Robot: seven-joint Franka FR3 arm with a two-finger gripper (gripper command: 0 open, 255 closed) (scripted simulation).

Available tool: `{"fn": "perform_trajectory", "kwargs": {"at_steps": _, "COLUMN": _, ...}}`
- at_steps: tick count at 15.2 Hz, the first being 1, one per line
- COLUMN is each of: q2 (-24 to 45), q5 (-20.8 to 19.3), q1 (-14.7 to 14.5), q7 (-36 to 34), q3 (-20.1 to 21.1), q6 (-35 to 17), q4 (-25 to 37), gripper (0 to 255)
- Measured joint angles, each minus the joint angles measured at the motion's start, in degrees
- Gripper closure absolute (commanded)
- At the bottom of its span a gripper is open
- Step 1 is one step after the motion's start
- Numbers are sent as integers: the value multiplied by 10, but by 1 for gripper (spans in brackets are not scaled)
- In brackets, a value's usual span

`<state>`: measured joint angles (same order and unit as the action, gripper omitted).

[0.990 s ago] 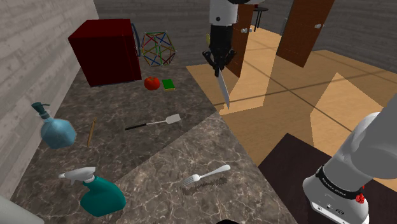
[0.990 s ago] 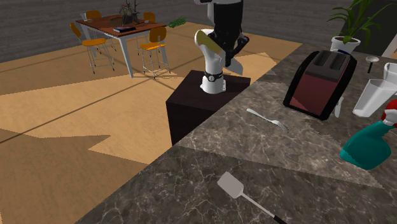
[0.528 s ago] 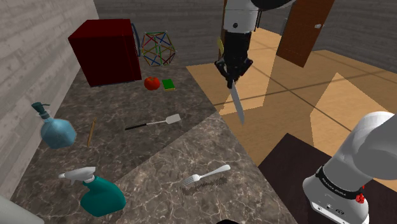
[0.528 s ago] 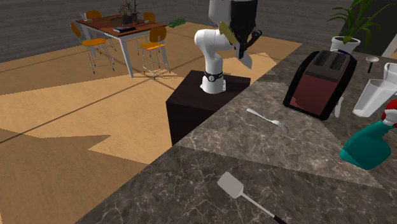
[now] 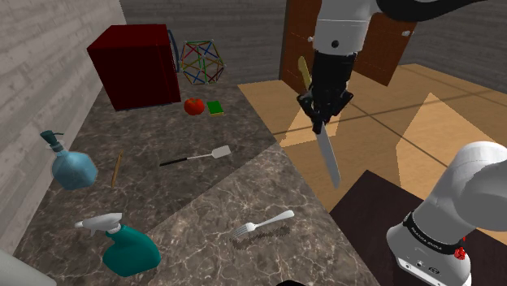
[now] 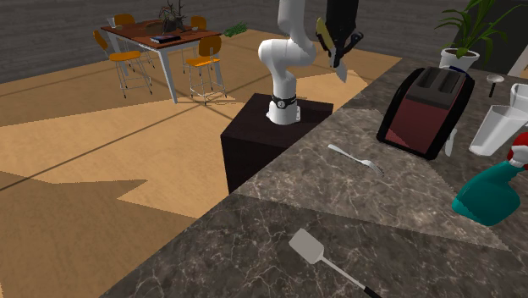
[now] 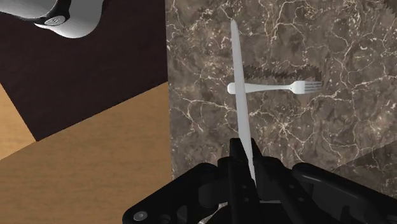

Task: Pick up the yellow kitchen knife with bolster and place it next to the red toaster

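My gripper is shut on the knife, which hangs blade down with its yellow handle sticking up behind the fingers. It hovers high over the counter's edge, near the dark stand. In the second exterior view the gripper holds the knife up in the air, left of the red and black toaster on the counter. In the wrist view the fingers clasp the pale blade, which points down over the marble counter beside a white fork.
On the counter lie the fork and a spatula. A teal spray bottle, a blue bottle, a tomato, a wire ball and a dark red box stand farther off. A white jug sits beyond the toaster.
The gripper has carried the knife to the shoulder view's right and lower, towards the stand; in the second exterior view it moved right, closer to the toaster. Its grip stays shut.
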<state>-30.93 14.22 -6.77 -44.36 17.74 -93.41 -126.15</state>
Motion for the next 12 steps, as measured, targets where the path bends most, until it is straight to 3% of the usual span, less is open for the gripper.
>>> {"fn": "perform_trajectory", "kwargs": {"at_steps": 12, "q2": -185, "q5": 95, "q1": -81, "q7": -110, "q3": 64, "q6": 64, "q4": -96, "gripper": 255}}
